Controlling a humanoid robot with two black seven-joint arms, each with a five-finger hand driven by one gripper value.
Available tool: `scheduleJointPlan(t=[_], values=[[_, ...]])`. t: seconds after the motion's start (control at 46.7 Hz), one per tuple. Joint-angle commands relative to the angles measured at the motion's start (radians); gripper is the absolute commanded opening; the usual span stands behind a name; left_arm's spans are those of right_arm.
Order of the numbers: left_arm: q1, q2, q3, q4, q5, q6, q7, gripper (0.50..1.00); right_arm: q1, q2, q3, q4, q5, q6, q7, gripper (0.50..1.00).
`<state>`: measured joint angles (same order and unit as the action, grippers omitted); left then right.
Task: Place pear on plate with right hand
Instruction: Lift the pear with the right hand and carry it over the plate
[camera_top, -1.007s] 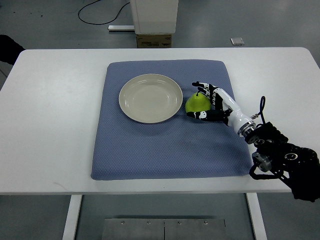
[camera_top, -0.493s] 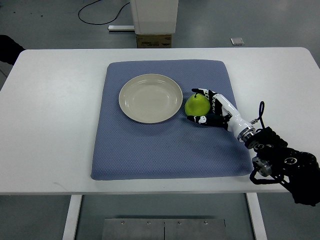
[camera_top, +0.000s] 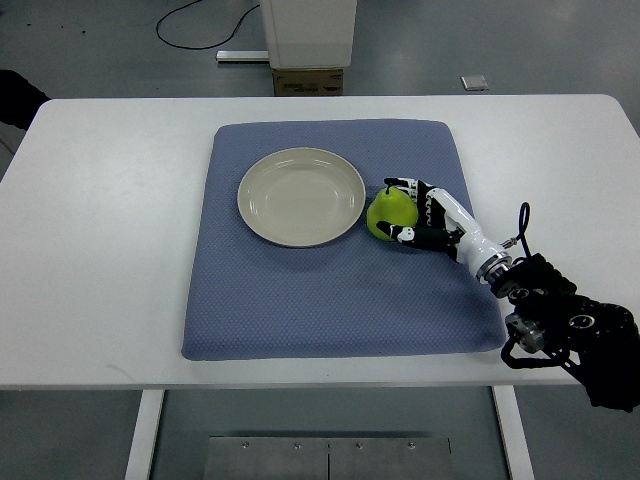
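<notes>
The right hand (camera_top: 415, 212) comes in from the lower right of the frame and reaches toward the centre. Its fingers (camera_top: 403, 185) are curled around the pear (camera_top: 388, 212), with some on the upper side and the thumb on the lower side, so the hand has closed its grip on the fruit. The pear is green, and it sits a little right of the centre of the frame, just beside the right rim of the plate (camera_top: 301, 196). I cannot tell if the pear touches the rim or if it rests on the mat (camera_top: 330, 290) or is lifted a little. The plate is round and cream coloured, with nothing on it, and it lies on the upper middle part of the blue mat. The mat covers the middle of the white table (camera_top: 100, 250). The black wrist and forearm of the right arm are over the lower right corner of the mat and the table edge. The left hand does not show.
</notes>
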<state>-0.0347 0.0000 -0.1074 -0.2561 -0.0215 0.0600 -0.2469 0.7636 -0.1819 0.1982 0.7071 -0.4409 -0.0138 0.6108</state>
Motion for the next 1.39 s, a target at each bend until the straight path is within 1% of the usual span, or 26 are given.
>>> scheduleJointPlan(t=[0.0, 0.321, 0.557, 1.029, 1.157, 1.264, 1.371], values=[[0.001, 0.000, 0.000, 0.000, 0.000, 0.000, 0.000, 1.000, 0.005, 0.001, 0.006, 0.002, 0.002, 0.000, 0.000, 0.500], [0.001, 0.000, 0.000, 0.000, 0.000, 0.000, 0.000, 1.000, 0.079, -0.001, 0.072, 0.008, 0.007, 0.002, 0.000, 0.500], [0.001, 0.000, 0.000, 0.000, 0.000, 0.000, 0.000, 1.000, 0.135, 0.013, 0.076, 0.020, 0.013, 0.002, 0.000, 0.500], [0.001, 0.000, 0.000, 0.000, 0.000, 0.000, 0.000, 1.000, 0.220, 0.120, 0.067, 0.023, 0.014, 0.000, 0.000, 0.500], [-0.001, 0.000, 0.000, 0.000, 0.000, 0.000, 0.000, 1.000, 0.246, 0.157, 0.060, 0.020, 0.014, -0.003, -0.037, 0.500], [-0.001, 0.000, 0.000, 0.000, 0.000, 0.000, 0.000, 1.000, 0.263, 0.182, 0.027, 0.020, 0.014, -0.015, -0.054, 0.500], [-0.001, 0.000, 0.000, 0.000, 0.000, 0.000, 0.000, 1.000, 0.275, 0.182, 0.001, 0.018, 0.016, -0.023, -0.074, 0.500]])
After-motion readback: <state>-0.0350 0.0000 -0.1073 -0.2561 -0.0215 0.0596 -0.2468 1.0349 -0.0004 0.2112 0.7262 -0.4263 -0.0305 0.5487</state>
